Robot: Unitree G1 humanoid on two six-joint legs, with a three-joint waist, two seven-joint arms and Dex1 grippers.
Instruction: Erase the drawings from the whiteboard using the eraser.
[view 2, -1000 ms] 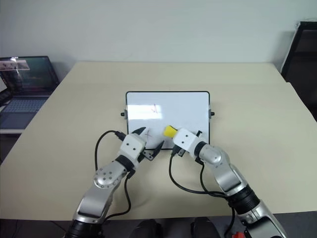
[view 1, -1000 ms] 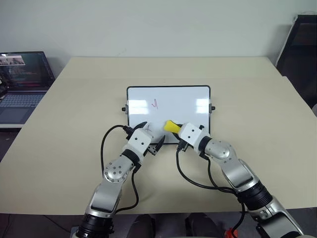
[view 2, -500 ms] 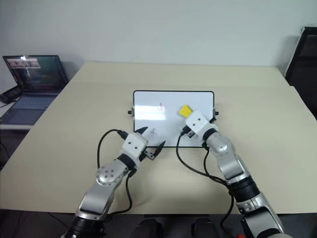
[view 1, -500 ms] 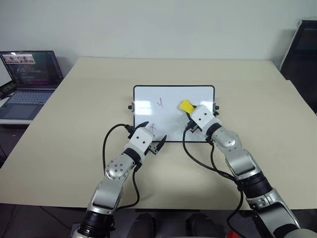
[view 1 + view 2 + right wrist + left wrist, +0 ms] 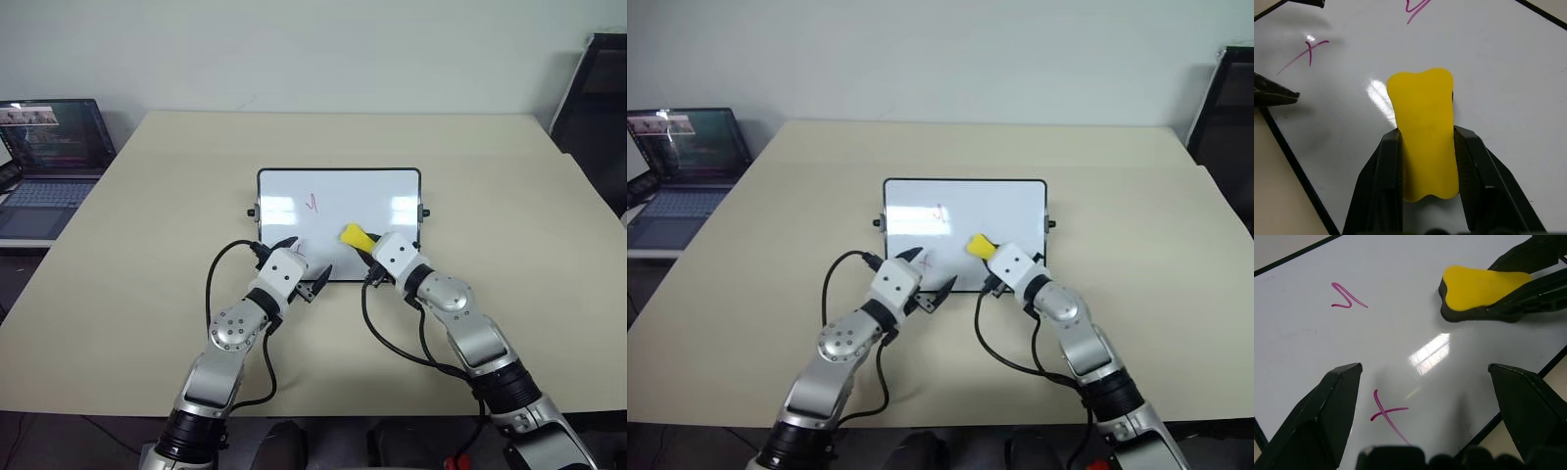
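The whiteboard (image 5: 377,196) lies flat in the middle of the beige table. My right gripper (image 5: 1425,137) is shut on the yellow eraser (image 5: 355,236), whose dark underside rests on the board's near right part. Two red drawings show: a tick (image 5: 1347,298) on the board's far left part and a cross (image 5: 1387,413) by its near left edge. My left gripper (image 5: 306,258) stands open over that near left edge, with the cross between its fingers and nothing held. The eraser sits to the right of both marks, apart from them.
An open laptop (image 5: 49,147) stands on a lower surface off the table's left side. A dark frame (image 5: 598,88) rises at the far right. Black cables loop from both wrists over the table (image 5: 490,176) in front of the board.
My right gripper swept the eraser from the board's near edge out to its far right part, then back toward me to the near right. The left gripper stayed put. The camera shifted slightly.
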